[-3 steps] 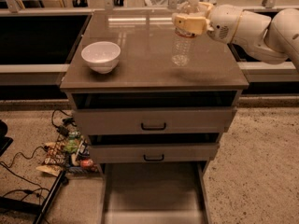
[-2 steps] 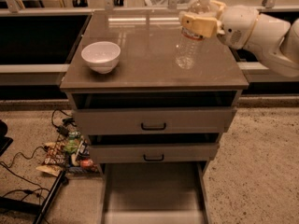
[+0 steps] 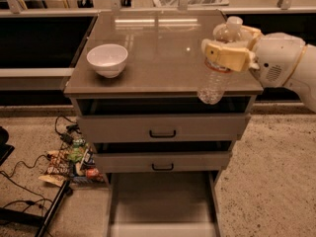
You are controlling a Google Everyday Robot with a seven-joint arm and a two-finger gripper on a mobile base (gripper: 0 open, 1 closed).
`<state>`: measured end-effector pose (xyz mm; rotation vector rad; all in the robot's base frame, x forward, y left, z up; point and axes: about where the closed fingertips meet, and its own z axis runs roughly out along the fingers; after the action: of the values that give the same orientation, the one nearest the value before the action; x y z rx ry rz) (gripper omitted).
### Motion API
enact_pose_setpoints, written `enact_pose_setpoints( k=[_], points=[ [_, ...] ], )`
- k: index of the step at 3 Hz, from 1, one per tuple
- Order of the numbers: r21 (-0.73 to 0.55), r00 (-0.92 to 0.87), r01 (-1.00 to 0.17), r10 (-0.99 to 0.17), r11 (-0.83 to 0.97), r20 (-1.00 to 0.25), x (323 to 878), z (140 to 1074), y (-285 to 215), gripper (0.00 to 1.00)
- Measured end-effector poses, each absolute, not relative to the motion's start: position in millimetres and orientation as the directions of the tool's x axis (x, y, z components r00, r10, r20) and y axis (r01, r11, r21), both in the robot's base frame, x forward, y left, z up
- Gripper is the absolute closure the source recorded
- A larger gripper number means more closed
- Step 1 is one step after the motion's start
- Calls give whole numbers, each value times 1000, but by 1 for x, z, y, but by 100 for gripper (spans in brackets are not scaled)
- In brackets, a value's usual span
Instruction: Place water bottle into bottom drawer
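Observation:
The water bottle (image 3: 215,78) is clear and ribbed with a white cap and a red-and-white label band. My gripper (image 3: 228,52) is shut on its upper part and holds it in the air, slightly tilted, over the front right edge of the cabinet top (image 3: 163,48). The arm comes in from the right. The bottom drawer (image 3: 163,201) is pulled out below, a wide shallow grey tray with nothing in it.
A white bowl (image 3: 107,59) stands on the cabinet top at the left. The two upper drawers (image 3: 163,130) with black handles sit slightly open. Snack packets and cables (image 3: 69,162) lie on the floor at the left of the cabinet.
The gripper has lifted the bottle off the cabinet top and carried it toward the front right edge.

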<state>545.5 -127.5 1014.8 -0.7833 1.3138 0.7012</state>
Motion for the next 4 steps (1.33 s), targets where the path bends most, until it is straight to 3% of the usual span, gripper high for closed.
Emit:
enact_pose_setpoints(
  k=[1, 4],
  points=[
    [-89, 100, -800, -15, 593, -995, 522, 982, -135, 100],
    [-186, 150, -761, -110, 622, -983, 519, 815, -135, 100]
  ],
)
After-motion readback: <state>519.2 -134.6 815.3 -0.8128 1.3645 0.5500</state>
